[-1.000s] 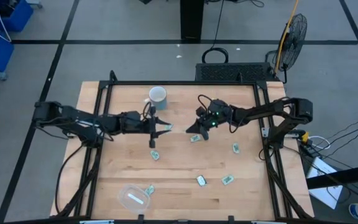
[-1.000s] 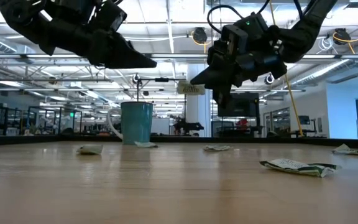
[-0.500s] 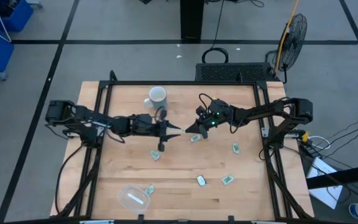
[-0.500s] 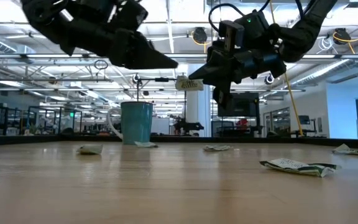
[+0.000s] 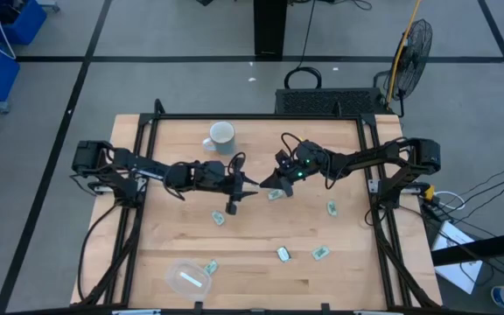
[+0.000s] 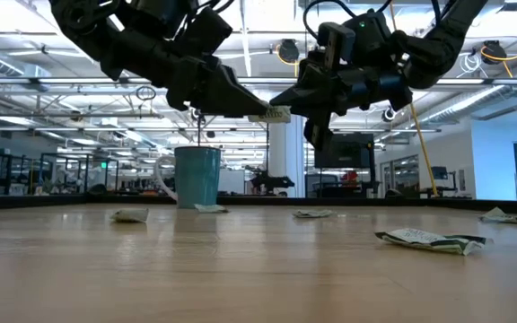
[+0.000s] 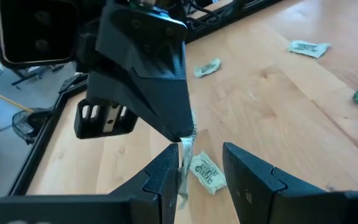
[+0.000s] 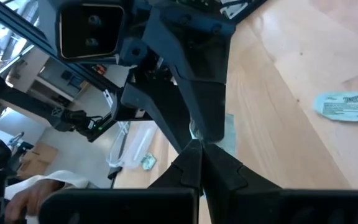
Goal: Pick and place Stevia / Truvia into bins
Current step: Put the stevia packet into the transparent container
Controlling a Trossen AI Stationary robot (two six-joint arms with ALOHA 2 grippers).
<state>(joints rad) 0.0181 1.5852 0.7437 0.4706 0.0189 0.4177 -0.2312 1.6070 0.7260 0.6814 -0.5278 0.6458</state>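
Meeting mid-air above the desk [image 5: 261,254] centre, we log two claws at one Stevia packet [image 6: 270,114].
Right claw [image 5: 269,182] clamps shut on the packet; left claw [image 5: 250,185] stands parted, fingers either side of it. From centre, we count loose packets [image 5: 282,254] around 5 o'clock, round bin [image 5: 186,278] at 7, mug [image 5: 221,136] at 11.

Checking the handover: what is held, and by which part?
The right gripper pinches a Stevia packet by one end, in mid-air; the open left gripper straddles its other end.
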